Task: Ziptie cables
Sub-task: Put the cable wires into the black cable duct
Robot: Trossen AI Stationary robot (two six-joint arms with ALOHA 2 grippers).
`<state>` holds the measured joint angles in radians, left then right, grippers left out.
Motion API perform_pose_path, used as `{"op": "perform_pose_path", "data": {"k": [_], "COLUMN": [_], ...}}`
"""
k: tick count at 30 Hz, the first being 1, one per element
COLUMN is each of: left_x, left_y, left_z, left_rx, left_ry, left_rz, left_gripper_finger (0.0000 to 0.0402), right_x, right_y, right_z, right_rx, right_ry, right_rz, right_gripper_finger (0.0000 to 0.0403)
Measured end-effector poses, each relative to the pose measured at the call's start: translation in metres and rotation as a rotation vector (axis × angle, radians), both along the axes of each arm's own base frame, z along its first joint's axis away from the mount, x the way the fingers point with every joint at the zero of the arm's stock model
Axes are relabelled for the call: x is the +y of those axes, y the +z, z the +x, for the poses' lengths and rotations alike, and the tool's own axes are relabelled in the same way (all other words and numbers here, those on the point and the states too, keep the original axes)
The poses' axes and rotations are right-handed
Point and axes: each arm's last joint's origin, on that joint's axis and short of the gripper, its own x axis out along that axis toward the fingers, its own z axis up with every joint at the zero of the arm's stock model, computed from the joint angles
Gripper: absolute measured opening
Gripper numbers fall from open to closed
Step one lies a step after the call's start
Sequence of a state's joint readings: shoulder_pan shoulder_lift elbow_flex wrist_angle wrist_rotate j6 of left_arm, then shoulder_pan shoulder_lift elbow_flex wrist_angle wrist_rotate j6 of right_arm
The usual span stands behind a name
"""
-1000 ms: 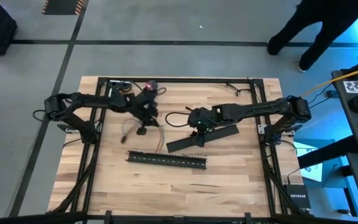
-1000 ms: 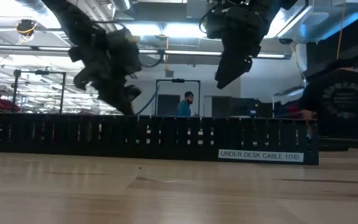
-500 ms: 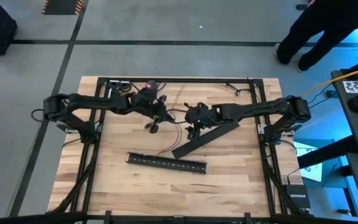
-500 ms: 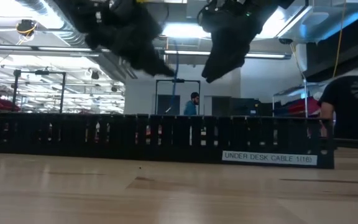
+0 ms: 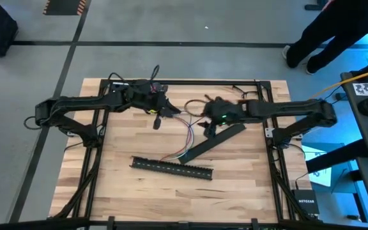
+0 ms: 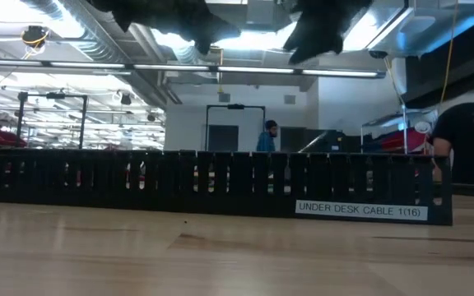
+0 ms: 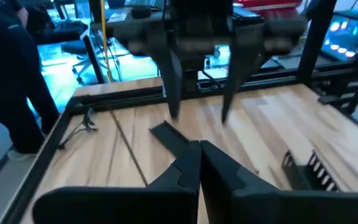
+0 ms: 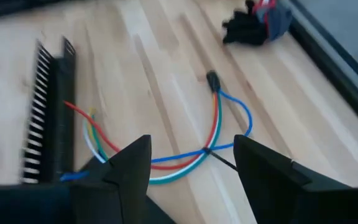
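Both arms are up off the wooden table right now, meeting near the back middle. The left gripper has its fingers pressed together, and nothing shows between them. The right gripper has its jaws spread fairly wide and they're empty too, hanging over the cables. Those cables are a loose bunch of red, blue, white and greenish wires lying on the wood between the two grippers, one end running toward the long black slotted channel near the front and just beside the flat black cover strip. I can't make out any zipties for sure. There's a small dark clump with a red bit near the table's back edge. Beyond the table it's a workshop with ceiling lights, a person far back and another standing by the table's corner.
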<state>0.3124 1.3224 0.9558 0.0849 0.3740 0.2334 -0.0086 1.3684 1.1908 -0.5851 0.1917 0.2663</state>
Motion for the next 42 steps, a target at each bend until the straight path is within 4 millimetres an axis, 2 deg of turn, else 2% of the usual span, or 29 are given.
{"op": "perform_pose_path", "data": {"k": [3, 5, 9, 14, 20, 25, 29, 32, 34, 35, 37, 40, 42], "left_x": [0.000, 0.002, 0.014, 0.038, 0.056, 0.063, 0.065, 0.064, 0.064, 0.063, 0.061, 0.060, 0.057], "left_y": [-0.003, -0.009, -0.035, -0.070, -0.119, -0.165, -0.184, -0.183, -0.174, -0.167, -0.152, -0.107, -0.085], "left_z": [-0.002, -0.002, -0.007, -0.005, 0.009, 0.021, 0.026, 0.026, 0.024, 0.022, 0.016, 0.013, 0.007], "left_rx": [0.044, 0.096, 0.313, 0.494, 0.642, 0.729, 0.755, 0.756, 0.757, 0.763, 0.787, 0.687, 0.668], "left_ry": [0.028, 0.109, 0.282, 0.355, 0.287, 0.214, 0.170, 0.161, 0.157, 0.162, 0.175, 0.227, 0.254], "left_rz": [-0.079, -0.108, -0.146, -0.197, -0.082, -0.004, 0.008, 0.020, 0.041, 0.052, 0.048, 0.042, 0.006], "left_gripper_finger": [0.0001, 0.0002, 0.0023, 0.0090, 0.0163, 0.0183, 0.0162, 0.0100, 0.0046, 0.0034, 0.0033, 0.0033, 0.0034], "right_x": [0.001, 0.001, 0.001, -0.002, -0.003, -0.002, -0.001, -0.001, -0.001, -0.001, -0.001, -0.002, -0.006], "right_y": [0.018, 0.024, 0.026, 0.006, -0.020, -0.030, -0.030, -0.029, -0.027, -0.027, -0.026, -0.023, -0.021], "right_z": [-0.016, -0.022, -0.025, -0.011, 0.009, 0.016, 0.015, 0.014, 0.014, 0.013, 0.012, 0.010, 0.010], "right_rx": [-0.060, -0.087, -0.091, 0.002, 0.096, 0.118, 0.123, 0.122, 0.114, 0.113, 0.109, 0.102, 0.074], "right_ry": [0.000, 0.002, -0.014, -0.037, -0.020, -0.036, -0.032, -0.034, -0.034, -0.033, -0.033, -0.043, -0.089], "right_rz": [0.001, 0.002, 0.026, 0.031, 0.060, 0.103, 0.128, 0.130, 0.129, 0.130, 0.130, 0.130, 0.130], "right_gripper_finger": [0.0221, 0.0221, 0.0221, 0.0221, 0.0221, 0.0221, 0.0221, 0.0221, 0.0221, 0.0221, 0.0221, 0.0221, 0.0220]}}
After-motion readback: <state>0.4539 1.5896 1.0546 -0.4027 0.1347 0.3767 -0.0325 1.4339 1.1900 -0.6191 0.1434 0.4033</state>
